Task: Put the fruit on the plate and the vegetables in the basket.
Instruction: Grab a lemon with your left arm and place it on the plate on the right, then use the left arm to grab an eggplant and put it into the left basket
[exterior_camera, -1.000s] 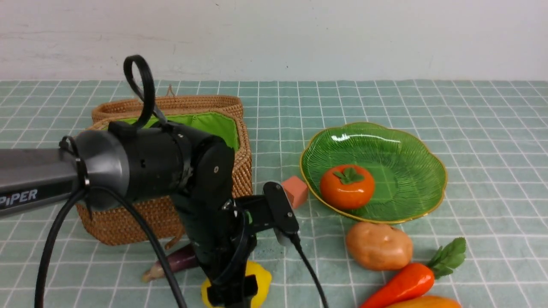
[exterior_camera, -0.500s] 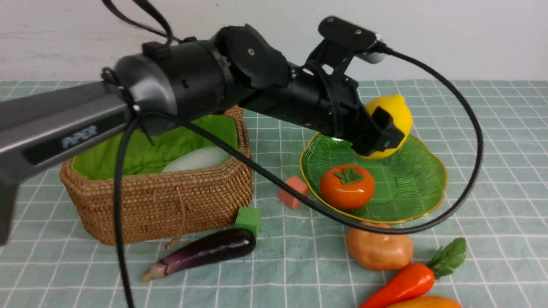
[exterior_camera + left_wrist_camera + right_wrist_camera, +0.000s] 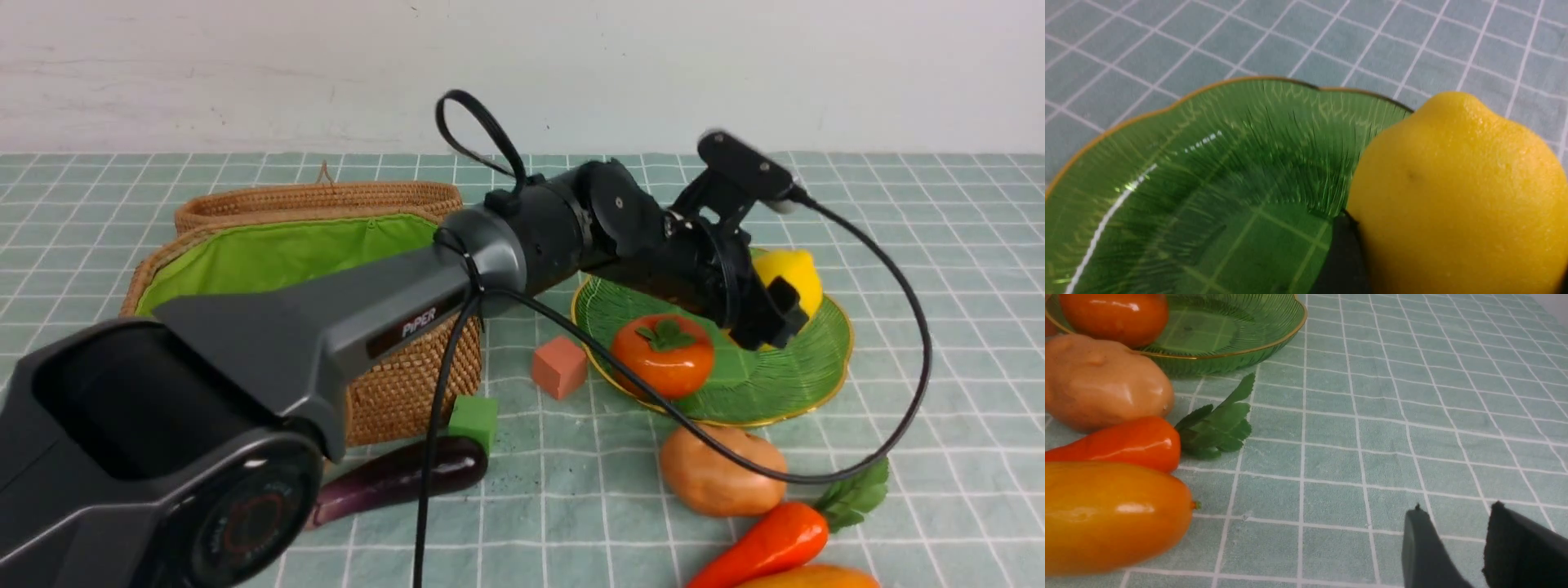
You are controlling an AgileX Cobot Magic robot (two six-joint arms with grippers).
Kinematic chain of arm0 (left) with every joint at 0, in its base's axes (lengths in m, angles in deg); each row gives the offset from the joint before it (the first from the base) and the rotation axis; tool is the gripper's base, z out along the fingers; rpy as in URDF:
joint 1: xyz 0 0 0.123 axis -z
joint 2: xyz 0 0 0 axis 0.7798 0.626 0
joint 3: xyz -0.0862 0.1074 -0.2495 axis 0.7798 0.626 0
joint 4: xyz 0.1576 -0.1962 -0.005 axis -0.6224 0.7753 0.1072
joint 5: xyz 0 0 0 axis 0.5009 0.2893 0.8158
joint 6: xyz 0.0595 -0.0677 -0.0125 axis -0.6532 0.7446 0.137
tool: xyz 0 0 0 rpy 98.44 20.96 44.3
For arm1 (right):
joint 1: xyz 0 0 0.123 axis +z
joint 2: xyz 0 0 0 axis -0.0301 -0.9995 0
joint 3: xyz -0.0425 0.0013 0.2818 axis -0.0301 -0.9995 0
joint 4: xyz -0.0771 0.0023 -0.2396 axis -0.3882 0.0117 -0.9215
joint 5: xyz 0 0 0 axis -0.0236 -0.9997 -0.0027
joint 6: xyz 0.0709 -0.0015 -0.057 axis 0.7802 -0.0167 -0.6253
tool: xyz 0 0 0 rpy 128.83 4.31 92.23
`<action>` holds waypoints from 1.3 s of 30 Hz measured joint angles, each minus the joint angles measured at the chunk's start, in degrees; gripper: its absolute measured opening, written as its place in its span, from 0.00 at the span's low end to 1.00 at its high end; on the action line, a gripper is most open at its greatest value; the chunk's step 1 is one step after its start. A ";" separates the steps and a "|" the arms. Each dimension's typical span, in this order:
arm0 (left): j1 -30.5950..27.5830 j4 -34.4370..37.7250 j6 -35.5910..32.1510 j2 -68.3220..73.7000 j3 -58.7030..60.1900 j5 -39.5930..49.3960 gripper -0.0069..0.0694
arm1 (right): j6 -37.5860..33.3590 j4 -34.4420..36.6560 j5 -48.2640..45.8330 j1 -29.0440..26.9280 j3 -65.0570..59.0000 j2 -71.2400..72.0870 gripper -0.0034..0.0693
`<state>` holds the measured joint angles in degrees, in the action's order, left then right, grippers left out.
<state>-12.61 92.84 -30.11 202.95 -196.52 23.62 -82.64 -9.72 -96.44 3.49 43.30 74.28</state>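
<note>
Left claw [image 3: 781, 299] grips half-hidden lemon [image 3: 797, 269] at plate [image 3: 767, 380]; right claw [image 3: 1457, 516], cropped, narrowly apart.

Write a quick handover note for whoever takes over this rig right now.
Left gripper: shut on the lemon, over the plate.
Right gripper: open, empty, low over the cloth.
Done: persimmon on plate.
To do: release lemon; mango to plate; eggplant, potato, carrot to basket. Radish not in view.
</note>
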 joint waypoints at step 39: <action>-12.45 -29.01 2.30 -39.08 24.21 43.67 0.79 | 0.00 0.00 0.00 0.00 0.00 0.00 0.38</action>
<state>-25.07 63.83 -27.81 163.87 -172.31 67.28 -82.64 -9.72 -96.44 3.49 43.30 74.28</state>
